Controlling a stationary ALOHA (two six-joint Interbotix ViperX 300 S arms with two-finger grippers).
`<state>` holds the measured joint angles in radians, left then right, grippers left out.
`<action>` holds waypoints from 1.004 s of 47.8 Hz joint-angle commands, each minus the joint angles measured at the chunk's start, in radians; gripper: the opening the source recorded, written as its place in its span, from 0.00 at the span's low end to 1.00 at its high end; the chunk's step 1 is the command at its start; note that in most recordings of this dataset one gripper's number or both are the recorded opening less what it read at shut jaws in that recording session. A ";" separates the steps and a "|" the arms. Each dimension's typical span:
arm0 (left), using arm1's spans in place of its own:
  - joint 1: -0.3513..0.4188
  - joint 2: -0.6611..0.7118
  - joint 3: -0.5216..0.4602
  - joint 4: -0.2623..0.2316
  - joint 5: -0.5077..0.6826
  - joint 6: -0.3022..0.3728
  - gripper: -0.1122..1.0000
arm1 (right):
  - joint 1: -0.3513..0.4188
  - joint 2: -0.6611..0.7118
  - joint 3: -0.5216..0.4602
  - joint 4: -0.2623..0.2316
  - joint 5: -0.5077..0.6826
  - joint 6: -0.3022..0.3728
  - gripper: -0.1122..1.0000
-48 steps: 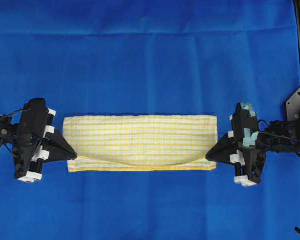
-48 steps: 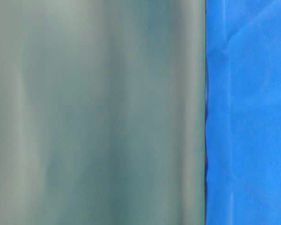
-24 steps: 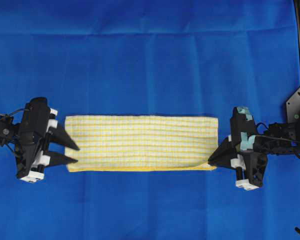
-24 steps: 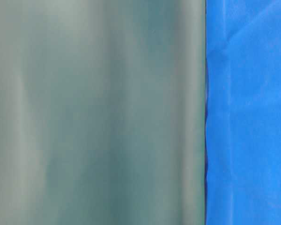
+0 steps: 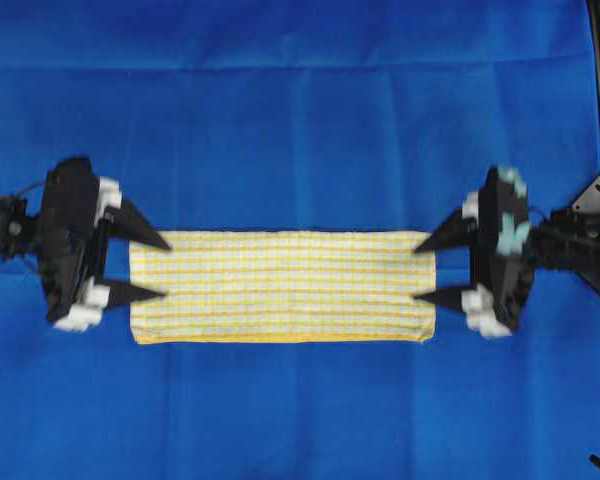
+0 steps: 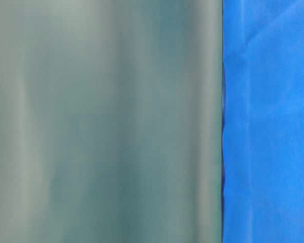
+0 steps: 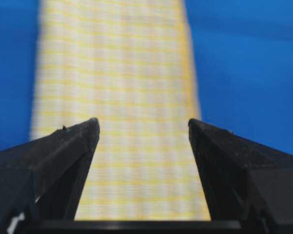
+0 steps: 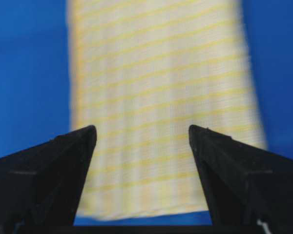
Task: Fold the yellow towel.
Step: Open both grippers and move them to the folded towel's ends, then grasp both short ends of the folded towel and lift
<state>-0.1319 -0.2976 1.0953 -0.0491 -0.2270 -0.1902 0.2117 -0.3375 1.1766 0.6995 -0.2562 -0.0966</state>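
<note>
From overhead we see the yellow towel [image 5: 280,286] lying flat as a long narrow band across the middle of the blue cloth [image 5: 300,120] that covers the counter, its yellow hem along the near edge — a shape that we judge to be one fold already made. The left gripper [image 5: 150,268] sits at the towel's left end and the right gripper [image 5: 428,270] at its right end, each with jaws spread wide and holding nothing, tips just over the short edges; we take it they face each other this way so that each can work one end. The table-level view gives us little (a blurred grey-green surface [image 6: 106,121] fills most of it, with blue cloth at the right). From the left wrist we look down the towel's length between two open black jaws, nothing gripped between them. The right wrist shows the same from the other end — towel running away, jaws apart and empty.
</note>
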 commanded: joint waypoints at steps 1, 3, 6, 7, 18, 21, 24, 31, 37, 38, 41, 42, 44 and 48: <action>0.051 -0.009 -0.026 0.002 0.021 0.025 0.71 | -0.075 -0.003 -0.008 -0.003 0.008 -0.018 0.79; 0.071 -0.006 -0.029 0.002 0.035 0.040 0.71 | -0.107 0.002 -0.009 -0.003 0.018 -0.031 0.79; 0.098 -0.002 -0.034 0.002 0.048 0.069 0.71 | -0.147 0.009 -0.012 -0.002 0.037 -0.044 0.79; 0.106 0.002 -0.034 0.002 0.048 0.075 0.71 | -0.158 0.012 -0.014 -0.003 0.041 -0.048 0.79; 0.149 0.071 -0.017 0.002 0.041 0.089 0.70 | -0.190 0.086 -0.023 0.000 0.066 -0.052 0.79; 0.149 0.110 -0.015 0.002 0.028 0.087 0.70 | -0.190 0.112 -0.031 0.000 0.081 -0.049 0.79; 0.147 0.146 -0.020 -0.002 0.014 0.083 0.70 | -0.190 0.140 -0.040 0.000 0.098 -0.046 0.78; 0.124 0.202 -0.025 -0.002 0.008 0.081 0.69 | -0.189 0.193 -0.063 0.002 0.158 -0.046 0.74; 0.114 0.230 -0.020 -0.002 0.008 0.081 0.68 | -0.189 0.198 -0.060 0.000 0.164 -0.046 0.72; 0.114 0.233 -0.020 -0.002 0.009 0.081 0.67 | -0.189 0.198 -0.060 0.002 0.164 -0.046 0.71; 0.114 0.239 -0.018 -0.002 0.014 0.080 0.66 | -0.189 0.198 -0.061 0.000 0.163 -0.046 0.70; 0.114 0.241 -0.018 -0.002 0.015 0.080 0.65 | -0.189 0.198 -0.061 0.000 0.163 -0.046 0.69; 0.114 0.244 -0.018 -0.002 0.020 0.078 0.63 | -0.189 0.198 -0.061 0.000 0.163 -0.048 0.68; 0.114 0.250 -0.023 0.002 0.040 0.078 0.54 | -0.187 0.198 -0.061 -0.002 0.164 -0.055 0.63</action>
<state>-0.0169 -0.0445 1.0861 -0.0491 -0.1963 -0.1104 0.0199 -0.1365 1.1259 0.6980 -0.0936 -0.1488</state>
